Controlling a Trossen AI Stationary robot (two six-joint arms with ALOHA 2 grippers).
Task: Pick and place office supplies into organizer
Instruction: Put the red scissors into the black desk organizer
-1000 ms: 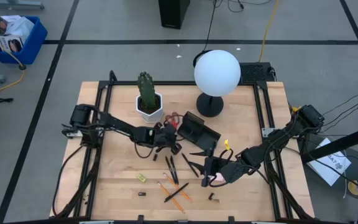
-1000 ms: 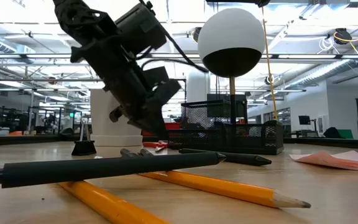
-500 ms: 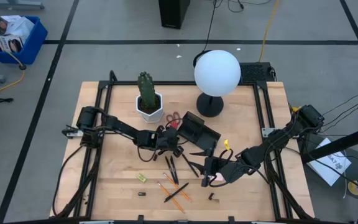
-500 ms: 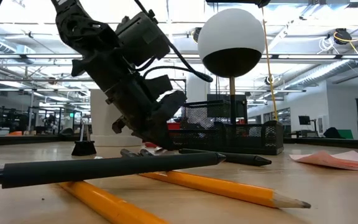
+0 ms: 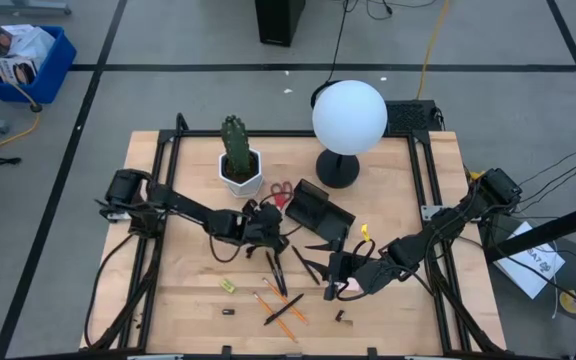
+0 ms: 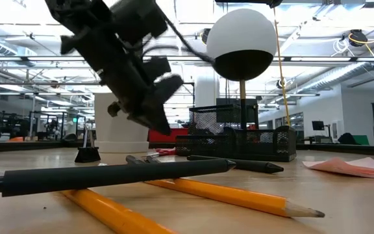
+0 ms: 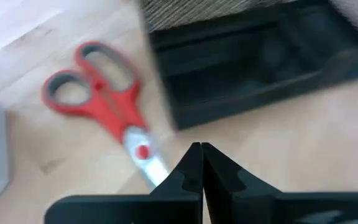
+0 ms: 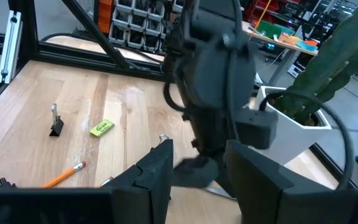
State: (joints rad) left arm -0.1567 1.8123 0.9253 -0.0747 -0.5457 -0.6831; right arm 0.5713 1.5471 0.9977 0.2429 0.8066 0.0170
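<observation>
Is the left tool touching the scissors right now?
Apart. Left wrist view: the shut left tool hangs beside the scissors, bare wood showing between them.

The organizer (image 5: 320, 211) is sitting at the centre of the bench (image 5: 188, 290) in the high view, with the scissors (image 5: 279, 190) lying just to its left. The cactus pot (image 5: 239, 170) is standing further left, and the lamp (image 5: 346, 125) above right of the organizer. Pens and pencils (image 5: 282, 285) are lying scattered below the organizer. A clip (image 5: 340, 316) is lying lower right of them, a small piece (image 5: 227, 286) to their left.
</observation>
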